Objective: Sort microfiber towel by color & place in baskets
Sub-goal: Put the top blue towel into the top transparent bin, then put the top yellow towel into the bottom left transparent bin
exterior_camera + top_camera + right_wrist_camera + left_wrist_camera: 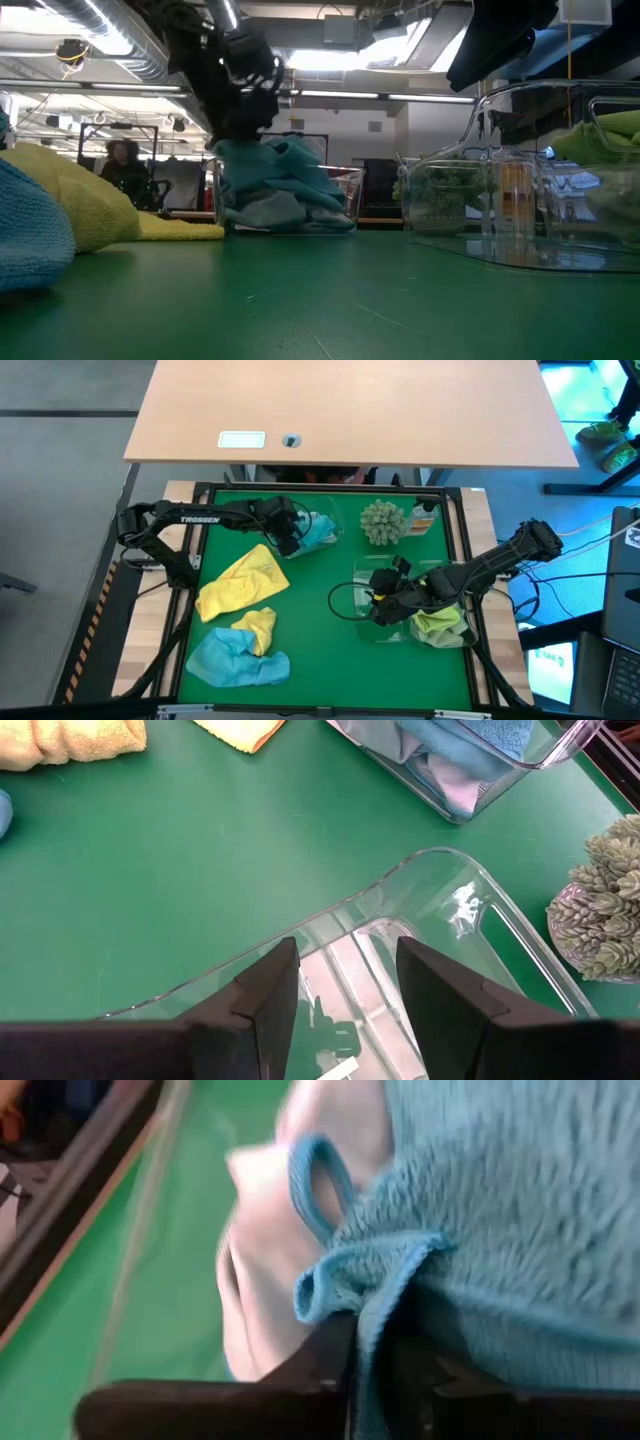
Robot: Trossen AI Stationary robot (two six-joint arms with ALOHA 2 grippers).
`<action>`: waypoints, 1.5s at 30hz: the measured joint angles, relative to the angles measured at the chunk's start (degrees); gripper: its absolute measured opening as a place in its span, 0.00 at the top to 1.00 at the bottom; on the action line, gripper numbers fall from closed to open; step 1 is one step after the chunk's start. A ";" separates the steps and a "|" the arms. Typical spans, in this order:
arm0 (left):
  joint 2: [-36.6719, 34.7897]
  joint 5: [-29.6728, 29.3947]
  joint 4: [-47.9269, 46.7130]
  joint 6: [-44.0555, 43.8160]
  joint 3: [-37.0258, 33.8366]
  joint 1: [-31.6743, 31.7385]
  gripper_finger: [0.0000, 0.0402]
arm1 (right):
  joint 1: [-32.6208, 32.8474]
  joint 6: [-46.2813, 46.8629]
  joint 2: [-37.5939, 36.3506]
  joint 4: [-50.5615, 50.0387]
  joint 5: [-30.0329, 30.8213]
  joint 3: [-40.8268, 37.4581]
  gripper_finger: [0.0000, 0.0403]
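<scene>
My left gripper [291, 537] is at the far-left clear basket [336, 532] and is shut on a light blue towel [316, 532] that lies in it, on top of a pale cloth [260, 1270]. My right gripper [345, 982] hangs open over an empty clear basket [440, 860], its fingers touching nothing. A third basket [470, 640], near the table's right edge, holds a lime green towel [440, 624]. On the mat lie two yellow towels [245, 582] [260, 626] and another light blue towel [238, 658]. My left gripper pinches the light blue towel by a bunched, hemmed edge [375, 1295] between its two fingers [325, 1365]. In the low view the fingers come from above, pointing down into the basket. The rest of the towel [285, 180] sits heaped in the basket, slack.
A spiky grey-green ball [382, 521] and a small orange-labelled bottle [425, 518] stand at the far edge between the baskets. The loose towels fill the near-left part of the green mat [310, 620]. A raised frame rims the mat. A person [122, 170] shows far behind the table.
</scene>
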 joint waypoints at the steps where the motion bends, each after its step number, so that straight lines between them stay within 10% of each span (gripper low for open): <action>1: -0.02 0.00 -0.35 -0.07 1.06 0.00 0.88 | 0.00 -0.02 0.00 0.00 0.00 0.00 0.58; 11: -0.11 0.01 -15.88 4.44 16.84 -0.01 0.60 | -0.01 0.00 0.00 0.00 -0.02 0.00 0.58; 22: -0.22 5.07 -38.00 1.10 31.92 -2.94 0.55 | 0.00 0.00 0.00 0.00 -0.02 0.00 0.58; 31: -0.15 8.48 -44.44 -8.01 29.01 -11.60 0.55 | 0.00 0.00 0.00 0.00 -0.02 0.00 0.58; 45: -0.13 5.50 -29.82 -20.61 10.87 -23.73 0.55 | 0.00 0.00 0.00 0.28 -0.02 0.00 0.58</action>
